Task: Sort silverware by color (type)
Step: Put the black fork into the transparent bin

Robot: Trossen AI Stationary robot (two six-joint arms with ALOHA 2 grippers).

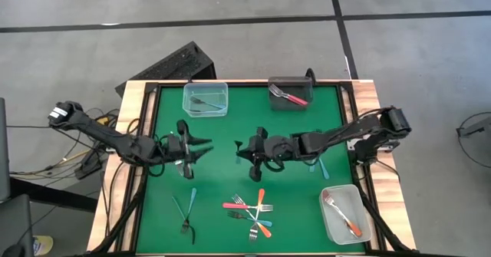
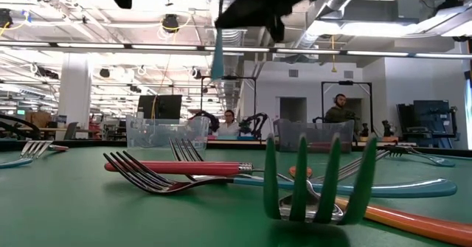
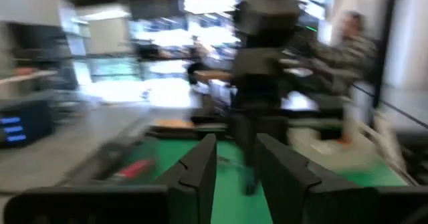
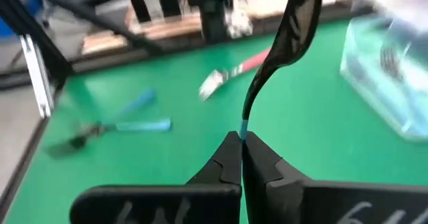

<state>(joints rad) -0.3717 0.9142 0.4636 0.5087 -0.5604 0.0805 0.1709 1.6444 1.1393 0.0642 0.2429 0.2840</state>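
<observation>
My right gripper (image 1: 239,147) hovers over the middle of the green mat, shut on a blue-handled fork (image 4: 242,127) whose dark metal part (image 4: 294,30) rises away from the fingers. In the low view the blue handle (image 2: 217,59) hangs high above the table. My left gripper (image 1: 207,146) faces it from the left, open (image 3: 235,164), a short gap away and touching nothing. Loose forks lie flat on the mat: a mixed pile (image 1: 252,209) of red, orange and blue near the near edge, two blue ones (image 1: 186,207) to its left, and two blue (image 1: 321,165) ones under the right arm. My right gripper pinches the blue fork between its two fingertips on the blue handle (image 4: 242,132), close to where the metal begins. The fingers reach in slanting down from the table's right, across the fork. The fork is lifted clear and stands roughly upright, with the metal part above the fingers and the handle below.
A clear tub (image 1: 205,98) at the far left holds a fork. A dark tub (image 1: 290,83) at the far middle holds a red fork, and a clear tub (image 1: 345,213) at the near right an orange one. A wooden frame (image 1: 134,134) rims the mat. People sit in the room beyond.
</observation>
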